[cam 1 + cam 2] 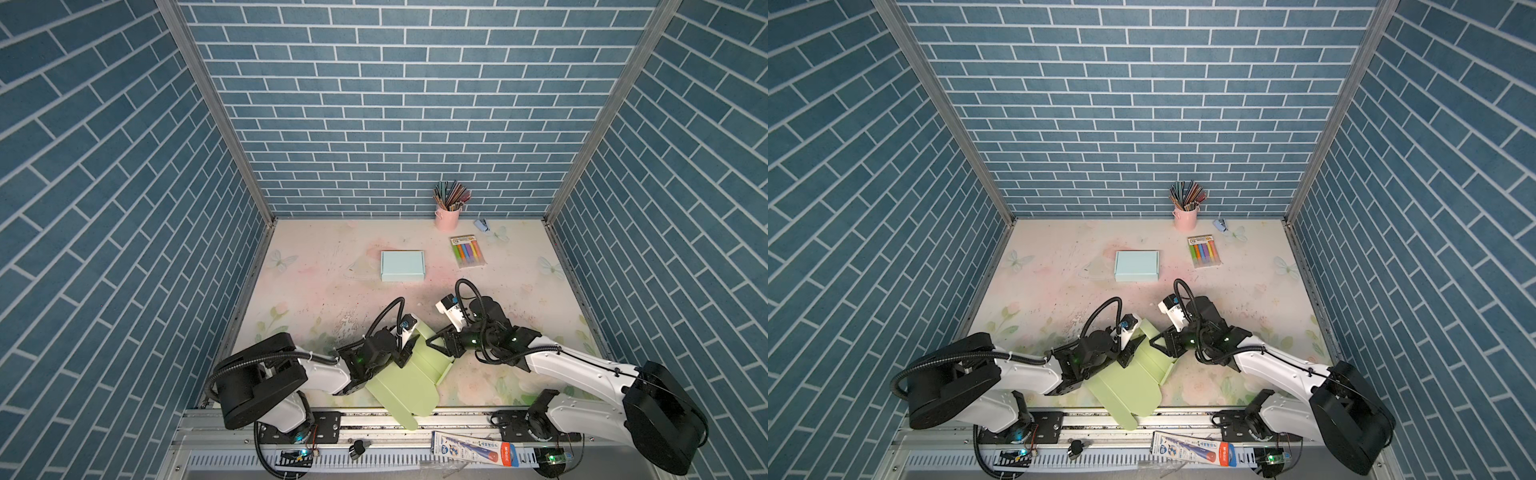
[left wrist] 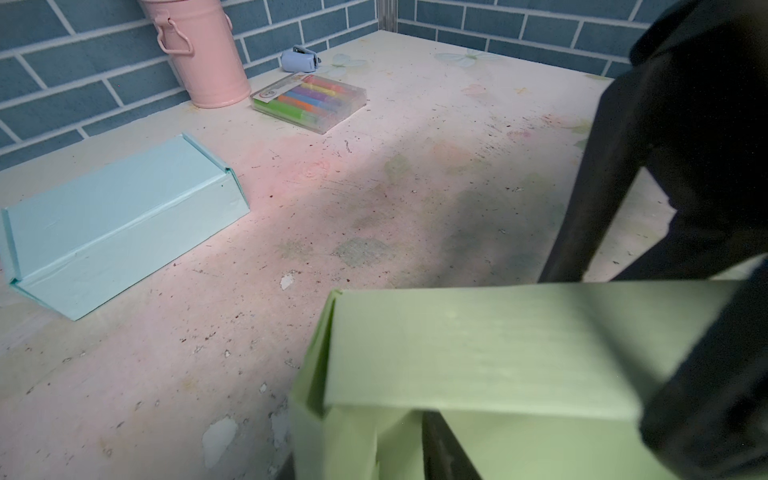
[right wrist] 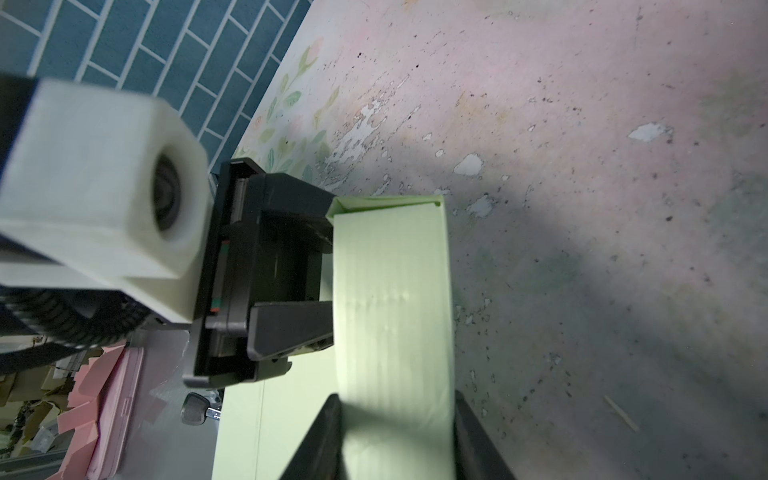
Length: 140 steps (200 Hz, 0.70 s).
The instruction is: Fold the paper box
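The light green paper box (image 1: pixel 411 374) (image 1: pixel 1133 382) lies half folded at the table's front edge, its long flap hanging over the rail. A doubled wall (image 2: pixel 478 349) (image 3: pixel 390 291) stands along its far side. My left gripper (image 1: pixel 409 347) (image 1: pixel 1131 347) (image 2: pixel 365 465) (image 3: pixel 328 282) is at the left end of that wall. Its fingers are apart, open, with their tips tucked behind the green card. My right gripper (image 1: pixel 432 338) (image 1: pixel 1154 340) (image 3: pixel 395 440) comes in from the right and is shut across the wall, one finger against each face.
A finished light blue box (image 1: pixel 402 266) (image 2: pixel 116 224) sits mid-table. At the back right are a pink pencil bucket (image 1: pixel 447 218), a marker pack (image 1: pixel 468 252) and a small stapler (image 1: pixel 482 225). Keys (image 1: pixel 359 448) and a flat packet (image 1: pixel 473 449) lie on the front rail.
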Each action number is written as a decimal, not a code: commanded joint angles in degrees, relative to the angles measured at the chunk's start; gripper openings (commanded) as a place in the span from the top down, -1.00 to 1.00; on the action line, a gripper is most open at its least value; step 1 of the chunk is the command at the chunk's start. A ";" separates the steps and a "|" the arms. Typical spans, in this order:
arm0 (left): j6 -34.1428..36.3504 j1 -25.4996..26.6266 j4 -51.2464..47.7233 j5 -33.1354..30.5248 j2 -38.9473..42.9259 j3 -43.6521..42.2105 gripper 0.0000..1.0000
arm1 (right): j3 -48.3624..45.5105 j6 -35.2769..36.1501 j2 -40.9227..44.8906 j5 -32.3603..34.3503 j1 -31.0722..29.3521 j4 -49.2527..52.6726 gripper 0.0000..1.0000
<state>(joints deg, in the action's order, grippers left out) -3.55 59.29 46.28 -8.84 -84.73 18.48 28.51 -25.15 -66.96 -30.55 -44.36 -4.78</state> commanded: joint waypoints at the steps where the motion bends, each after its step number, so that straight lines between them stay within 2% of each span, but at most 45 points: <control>1: 1.64 0.31 -3.21 0.72 1.96 0.34 0.24 | 0.94 1.33 0.01 -0.59 -0.37 -1.05 0.23; 41: 3.44 -0.73 -8.01 2.09 5.07 0.92 0.28 | 0.60 1.76 0.39 -0.48 -0.38 -0.89 0.24; 113: 2.68 -1.50 -7.83 4.67 4.43 1.73 0.83 | 0.87 2.71 1.51 -0.39 -0.36 -0.19 0.24; 140: 2.56 -1.56 -7.61 4.53 3.62 2.17 0.92 | 0.93 2.91 2.10 -0.48 -0.42 -0.21 0.23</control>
<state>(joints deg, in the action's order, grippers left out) -1.41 57.56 38.26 -6.72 -80.25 19.18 28.51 -24.45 -66.70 -30.79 -44.38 -3.53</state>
